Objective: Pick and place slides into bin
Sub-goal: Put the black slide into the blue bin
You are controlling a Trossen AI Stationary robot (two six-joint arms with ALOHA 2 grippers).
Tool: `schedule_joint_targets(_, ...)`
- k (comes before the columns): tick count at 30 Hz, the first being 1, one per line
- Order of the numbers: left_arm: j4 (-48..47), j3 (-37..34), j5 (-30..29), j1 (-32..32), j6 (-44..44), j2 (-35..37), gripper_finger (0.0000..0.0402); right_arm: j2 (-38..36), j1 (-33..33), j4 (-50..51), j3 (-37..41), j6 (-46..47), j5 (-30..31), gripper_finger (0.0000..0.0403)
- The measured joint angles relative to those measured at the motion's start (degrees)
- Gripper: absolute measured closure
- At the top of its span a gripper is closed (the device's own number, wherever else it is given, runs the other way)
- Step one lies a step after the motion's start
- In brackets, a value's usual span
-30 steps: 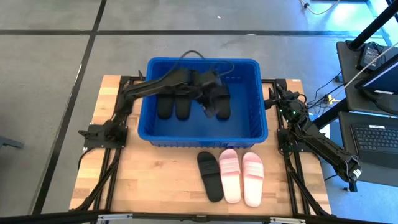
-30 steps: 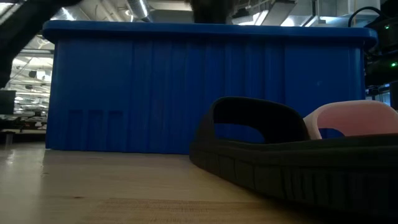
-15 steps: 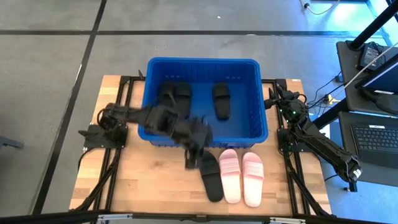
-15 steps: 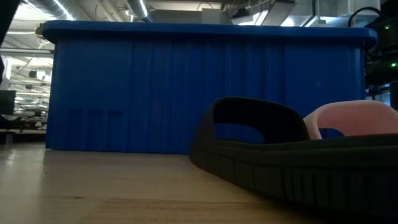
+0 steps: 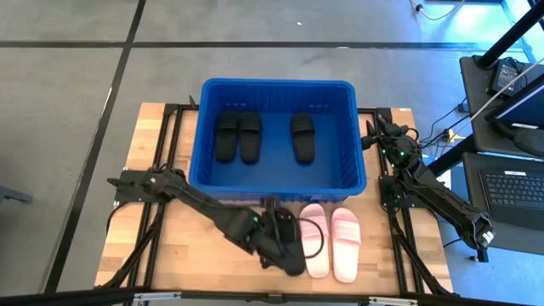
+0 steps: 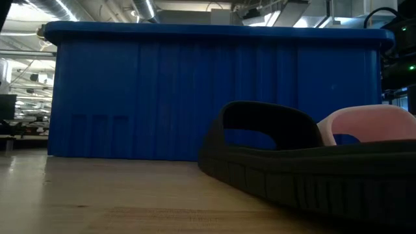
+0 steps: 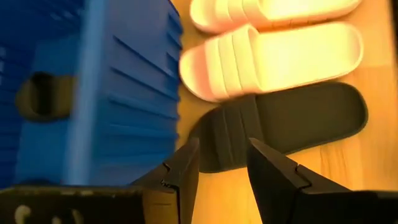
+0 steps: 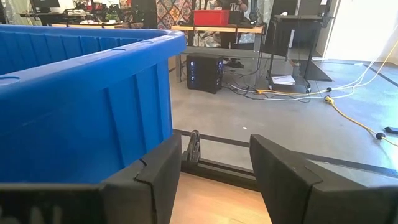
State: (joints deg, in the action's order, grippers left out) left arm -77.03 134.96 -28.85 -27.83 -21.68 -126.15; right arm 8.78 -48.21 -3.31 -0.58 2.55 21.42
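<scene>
Three black slides (image 5: pixel 226 136) (image 5: pixel 250 136) (image 5: pixel 303 136) lie sole-down on the floor of the blue bin (image 5: pixel 353 174). On the table in front of the bin, a fourth black slide (image 5: pixel 296 262) and two pink slides (image 5: pixel 314 242) (image 5: pixel 345 245) lie side by side on their soles. My left gripper (image 5: pixel 280 242) is open above the black slide's strap end (image 7: pixel 233 127) and does not touch it. My right gripper (image 5: pixel 374 140) is open and empty beside the bin's right wall (image 8: pixel 74 106).
The bin's near wall (image 6: pixel 214 91) stands close behind the table's black slide (image 6: pixel 292 169) and a pink slide (image 6: pixel 370 127). Bare wood lies at the near left of the table (image 5: pixel 170 255). Desks and cables stand beyond the table's right side.
My left gripper has come out of the bin, gone toward the table's near edge and down over the black slide on the table. The third black slide, under that gripper a second ago, now lies on the bin's floor.
</scene>
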Motion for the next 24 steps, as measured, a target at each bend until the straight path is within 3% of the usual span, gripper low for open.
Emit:
schedule_joint_targets(4, 0.94, -0.11, 1.50, -0.57, -2.66, -3.12, 0.0276, 0.00, 0.00, 0.00, 0.00, -0.02, -0.12, 0.0210)
schedule_joint_targets(13, 1.67, 0.02, 2.46, -0.84, -3.27, -3.12, 0.0273, 0.00, 0.00, -0.04, 0.00, -2.96, -0.28, 0.0210)
schedule_joint_targets(24, 1.68, -0.03, 5.57, -1.60, -2.57, -3.12, 0.0194, 0.00, 0.00, 0.00, 0.00, -4.22, -0.45, 0.0210)
